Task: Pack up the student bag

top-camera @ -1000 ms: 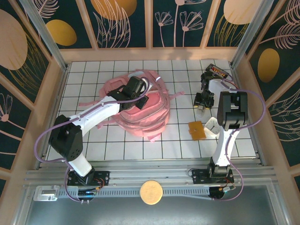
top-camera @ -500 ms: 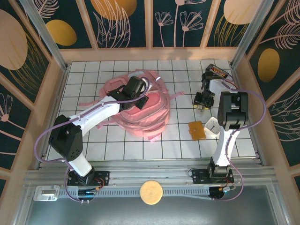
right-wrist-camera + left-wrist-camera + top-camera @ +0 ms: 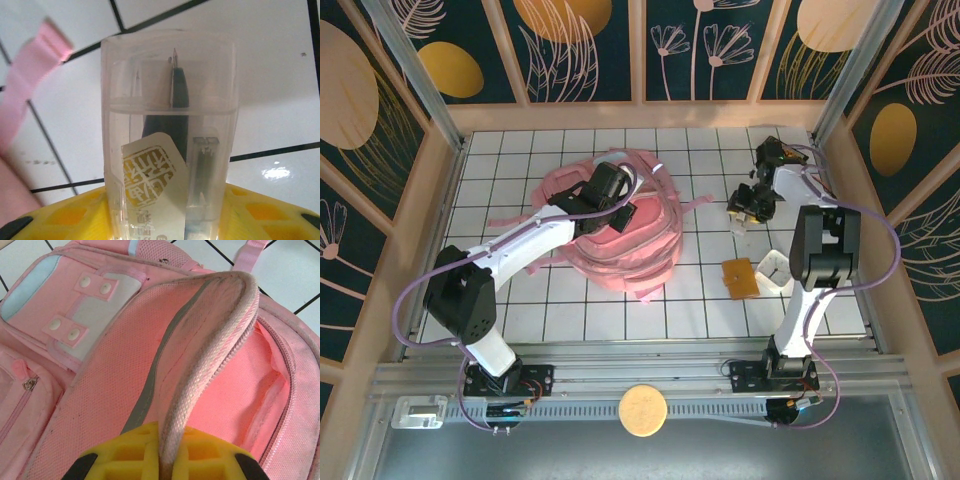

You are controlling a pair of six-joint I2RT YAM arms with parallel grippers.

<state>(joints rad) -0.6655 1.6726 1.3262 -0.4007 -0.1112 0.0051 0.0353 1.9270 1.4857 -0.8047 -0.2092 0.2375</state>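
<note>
Currently left gripper (image 3: 169, 460) is clamped on the student bag (image 3: 115, 390) flap rim, main compartment open, left-centre on the table (image 3: 720, 310). Right gripper (image 3: 165, 217) grips a clear case (image 3: 167, 100) above the tiles, not yet inside. Tan card (image 3: 739, 277) is unpacked.

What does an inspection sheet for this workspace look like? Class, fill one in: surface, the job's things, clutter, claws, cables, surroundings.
Surface: white tiled table with black grid lines.
Job's things: student bag lying mid-table, main compartment open; clear case holding small dark items and a gold-printed label, gripped to the right of the bag.
Clutter: orange card and white piece on the tiles by the right arm; round tan disc on the near rail.
Claws: left claw shut on the rim of the bag's opening; right claw shut on the clear case.
Cables: purple cables loop along both arms.
Surroundings: floral wall panels in wooden frames.
</note>
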